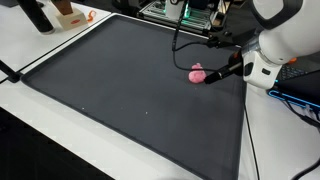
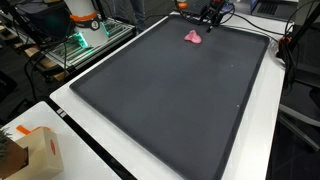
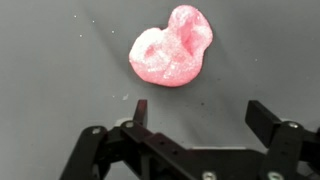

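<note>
— While the gripper (image 3: 200, 115) hung with jaws spread wide and empty, what lay nearby?
— A glossy, lumpy pink blob (image 3: 172, 47), just ahead of it on the matte dark mat (image 3: 50, 60).

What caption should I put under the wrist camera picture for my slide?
Open black robot gripper hovers just short of a lumpy pink sparkly blob on a dark grey mat.
</note>
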Robot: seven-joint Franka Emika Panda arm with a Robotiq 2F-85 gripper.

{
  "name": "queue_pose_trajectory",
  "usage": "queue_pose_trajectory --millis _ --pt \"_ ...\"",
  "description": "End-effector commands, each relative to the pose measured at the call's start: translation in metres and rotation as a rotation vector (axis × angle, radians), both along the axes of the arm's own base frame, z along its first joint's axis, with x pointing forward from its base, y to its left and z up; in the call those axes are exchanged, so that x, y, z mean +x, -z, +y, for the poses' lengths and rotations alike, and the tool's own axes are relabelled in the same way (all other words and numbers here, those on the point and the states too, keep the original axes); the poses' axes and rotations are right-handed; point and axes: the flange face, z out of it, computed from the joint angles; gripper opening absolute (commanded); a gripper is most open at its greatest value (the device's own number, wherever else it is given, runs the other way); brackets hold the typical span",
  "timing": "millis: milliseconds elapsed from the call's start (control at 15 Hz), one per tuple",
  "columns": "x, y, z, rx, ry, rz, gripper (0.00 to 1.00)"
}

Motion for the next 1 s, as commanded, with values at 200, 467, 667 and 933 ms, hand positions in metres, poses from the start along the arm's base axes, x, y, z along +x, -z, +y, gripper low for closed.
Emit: queue_pose_trajectory --millis 200,467,667,933 --pt "0.028 0.007 -0.019 -0.013 0.235 -0.01 1.0" --pt "0.047 0.005 -0.045 -0.002 0.439 -0.031 1.0" --pt "0.061 0.002 -0.069 0.004 0.596 -0.035 1.0" --pt "0.077 0.0 -0.101 0.005 0.806 -0.039 1.0"
